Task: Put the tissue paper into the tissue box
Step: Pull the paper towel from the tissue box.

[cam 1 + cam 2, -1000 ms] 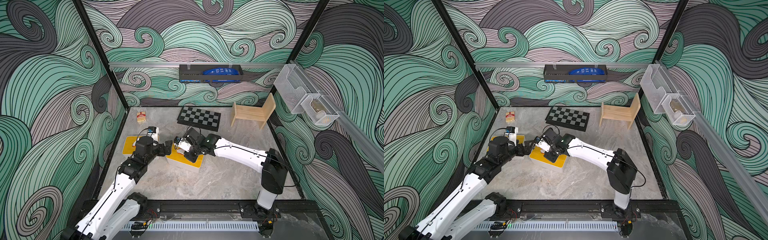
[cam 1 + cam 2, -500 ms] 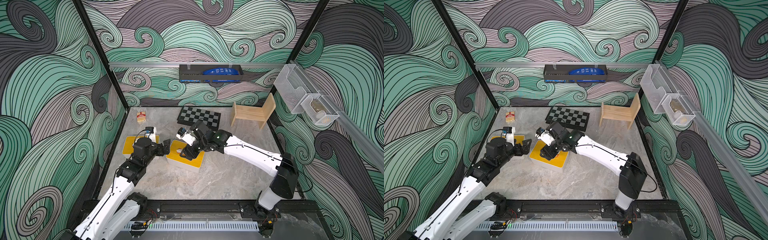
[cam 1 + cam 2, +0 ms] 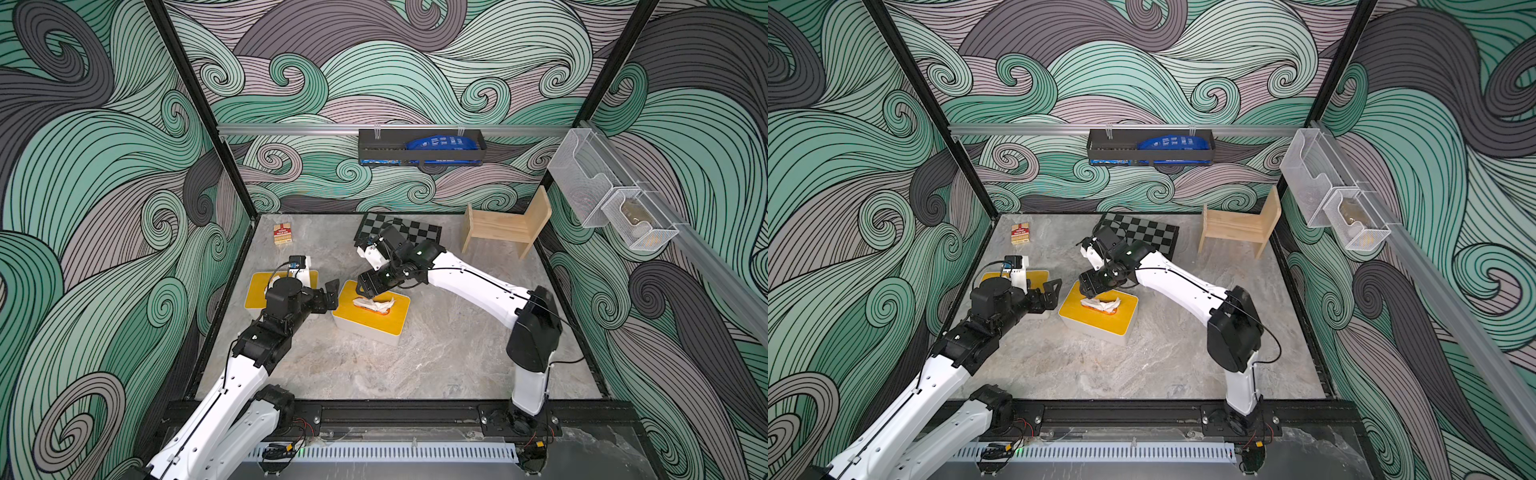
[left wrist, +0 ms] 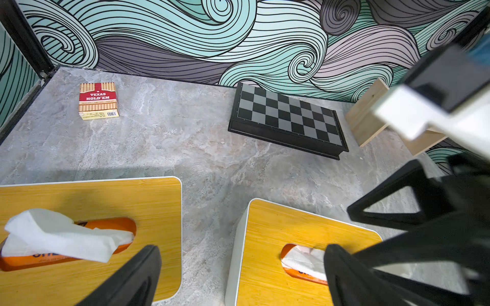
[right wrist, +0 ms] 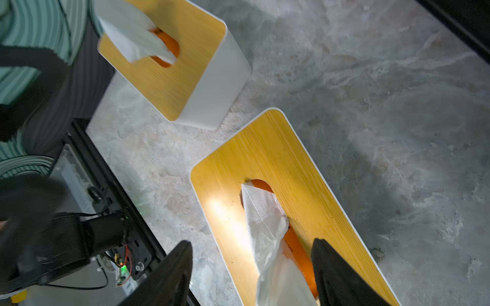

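Note:
The tissue box (image 3: 388,322), white with a yellow wooden lid, stands mid-table in both top views (image 3: 1113,316). White tissue paper (image 3: 376,305) lies crumpled in and over its slot, partly sticking out (image 5: 265,225). My right gripper (image 3: 368,289) hovers just above the slot, open, with the tissue loose below its fingers (image 5: 250,246). My left gripper (image 3: 330,293) is open beside the box's left end, holding nothing (image 4: 238,275).
A second yellow-lidded tissue box (image 3: 259,291) with its own tissue (image 4: 61,235) sits at the left, partly under my left arm. At the back are a card box (image 3: 282,233), a chessboard (image 3: 415,228) and a wooden stool (image 3: 507,226).
My right gripper has opened, let go of the tissue paper at the slot and risen off the box. My left gripper has drawn back a little from the box.

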Robot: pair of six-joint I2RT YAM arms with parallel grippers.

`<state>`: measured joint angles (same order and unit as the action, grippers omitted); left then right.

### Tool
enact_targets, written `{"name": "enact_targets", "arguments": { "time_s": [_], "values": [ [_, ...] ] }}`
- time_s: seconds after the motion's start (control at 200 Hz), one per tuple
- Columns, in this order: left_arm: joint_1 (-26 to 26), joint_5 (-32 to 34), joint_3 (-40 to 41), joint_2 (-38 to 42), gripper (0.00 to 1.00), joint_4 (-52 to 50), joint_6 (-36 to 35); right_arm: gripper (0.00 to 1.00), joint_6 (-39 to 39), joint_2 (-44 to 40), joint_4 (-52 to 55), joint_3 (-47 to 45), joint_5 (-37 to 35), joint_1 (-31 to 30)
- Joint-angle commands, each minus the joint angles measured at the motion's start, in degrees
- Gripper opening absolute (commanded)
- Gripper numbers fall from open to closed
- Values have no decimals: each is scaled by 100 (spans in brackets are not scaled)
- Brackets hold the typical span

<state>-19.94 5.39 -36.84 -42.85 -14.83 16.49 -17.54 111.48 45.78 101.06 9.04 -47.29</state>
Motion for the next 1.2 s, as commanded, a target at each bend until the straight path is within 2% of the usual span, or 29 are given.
{"name": "enact_targets", "arguments": {
  "time_s": [0.0,0.285,0.52,0.891,1.196],
  "values": [
    [34,25,30,75,99,138,-42,67,-30,324,780,322,-188,3],
    [35,-36,52,117,99,147,-50,53,-74,444,889,306,-139,-26],
    [34,-64,62,119,99,156,-58,30,-74,480,889,153,-36,-26],
    [34,-90,66,119,99,165,-58,17,-86,322,887,65,207,-51],
    [34,-107,80,119,99,173,-62,0,-10,192,880,-87,125,-126]
  ]
}}
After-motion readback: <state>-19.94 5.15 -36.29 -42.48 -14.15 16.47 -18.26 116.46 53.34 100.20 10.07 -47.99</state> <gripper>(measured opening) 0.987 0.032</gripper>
